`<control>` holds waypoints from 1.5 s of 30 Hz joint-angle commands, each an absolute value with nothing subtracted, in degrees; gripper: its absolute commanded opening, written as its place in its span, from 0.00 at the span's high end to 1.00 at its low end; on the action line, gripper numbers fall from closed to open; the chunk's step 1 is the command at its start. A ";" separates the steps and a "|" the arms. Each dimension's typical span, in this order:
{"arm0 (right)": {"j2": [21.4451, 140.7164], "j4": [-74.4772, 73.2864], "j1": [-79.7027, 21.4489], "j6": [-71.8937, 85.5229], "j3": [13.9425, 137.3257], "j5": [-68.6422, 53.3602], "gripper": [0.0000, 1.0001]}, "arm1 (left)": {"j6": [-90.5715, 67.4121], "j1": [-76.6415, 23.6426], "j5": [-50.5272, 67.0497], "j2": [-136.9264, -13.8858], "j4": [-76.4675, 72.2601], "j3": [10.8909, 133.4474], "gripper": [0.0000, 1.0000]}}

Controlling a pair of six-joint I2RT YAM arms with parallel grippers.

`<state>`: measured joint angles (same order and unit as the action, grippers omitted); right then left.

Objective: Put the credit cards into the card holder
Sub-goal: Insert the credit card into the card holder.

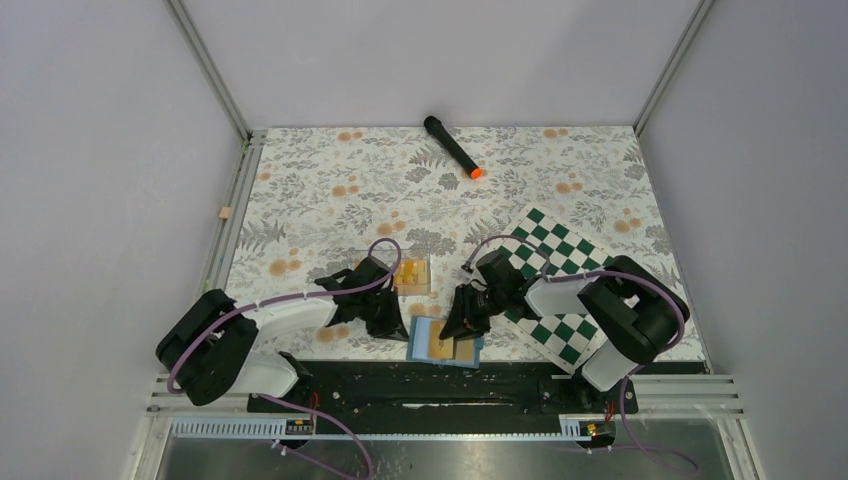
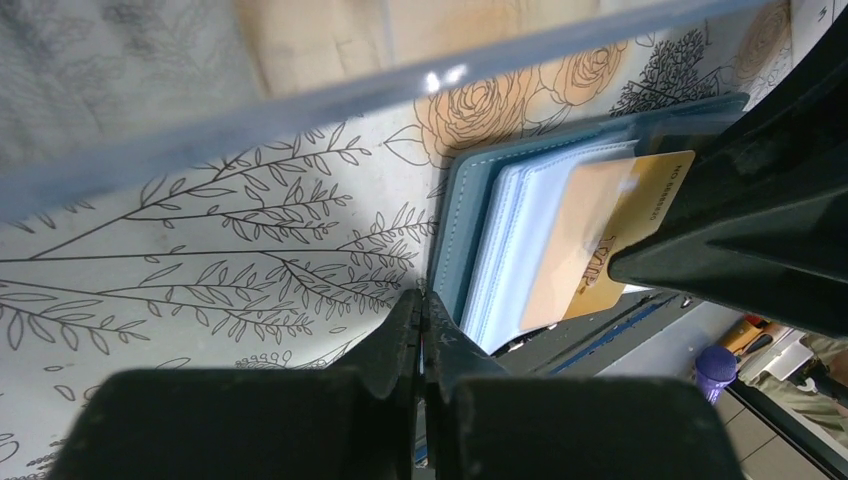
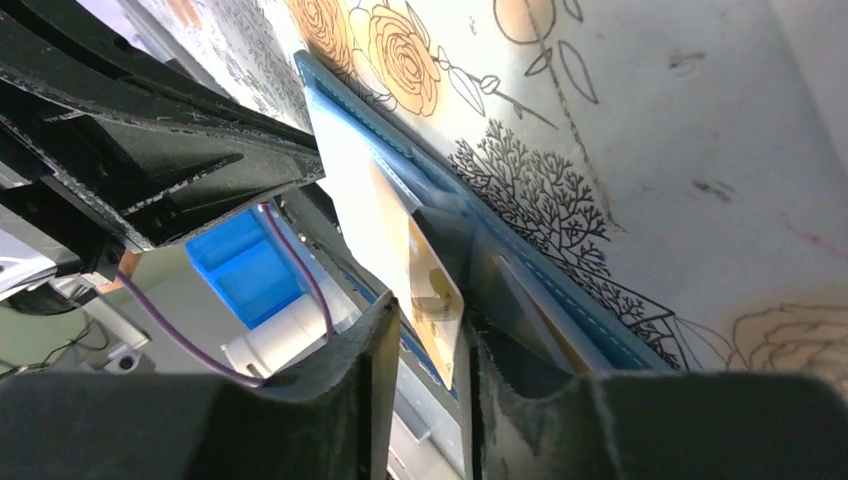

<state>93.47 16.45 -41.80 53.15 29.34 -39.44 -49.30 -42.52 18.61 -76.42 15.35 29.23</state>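
The blue card holder [image 1: 428, 340] lies open near the table's front edge, between both grippers. An orange-yellow credit card [image 1: 441, 349] sticks partway out of one of its clear sleeves. In the right wrist view the free corner of this card [image 3: 437, 295] hangs between the fingers of my right gripper [image 3: 432, 325], which stand slightly apart with a gap on each side of it. The holder [image 3: 450, 190] lies just beyond. My left gripper [image 2: 424, 300] is shut, its tips at the left edge of the holder [image 2: 470, 220], beside the card [image 2: 610, 240].
A clear plastic tray [image 1: 412, 275] with more orange cards sits just behind the holder; its rim [image 2: 300, 100] crosses the left wrist view. A green chessboard [image 1: 560, 280] lies under the right arm. A black microphone with an orange tip [image 1: 452, 147] lies at the back.
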 commanded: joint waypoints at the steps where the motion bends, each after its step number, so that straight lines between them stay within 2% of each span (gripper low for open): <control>1: 90.51 3.42 -42.67 47.48 33.21 -33.33 0.62 | -47.90 -43.01 15.88 -77.86 15.41 30.14 1.00; 6: 89.65 -3.37 -43.30 45.22 35.48 -30.69 0.49 | -47.99 -43.18 15.88 -78.01 15.47 30.42 1.00; 12: 90.20 -9.51 -44.82 43.14 38.79 -27.41 0.41 | -48.25 -43.75 15.91 -78.97 15.31 31.68 1.00; 19: 92.51 -9.33 -46.16 44.64 40.81 -27.81 0.42 | -49.66 -45.09 16.71 -81.01 13.11 32.83 1.00; 28: 95.78 1.97 -47.65 52.99 39.67 -32.97 0.42 | -51.61 -47.15 17.44 -82.31 11.95 35.08 1.00; 30: 96.39 4.46 -48.10 55.13 39.35 -33.78 0.46 | -52.28 -47.52 17.57 -82.18 11.61 35.46 1.00; 34: 96.73 6.10 -48.60 56.36 39.67 -34.37 0.64 | -53.73 -48.44 17.32 -82.02 11.60 35.94 1.00; 37: 96.65 5.72 -48.68 56.18 40.35 -34.28 0.67 | -54.24 -48.97 17.04 -82.10 11.60 35.93 1.00; 41: 96.47 0.86 -48.69 53.33 42.27 -32.59 0.65 | -54.04 -49.28 16.05 -81.83 12.82 35.84 1.00; 45: 94.40 -8.65 -48.69 48.18 43.94 -28.52 0.49 | -52.97 -49.23 14.10 -80.43 15.69 36.15 1.00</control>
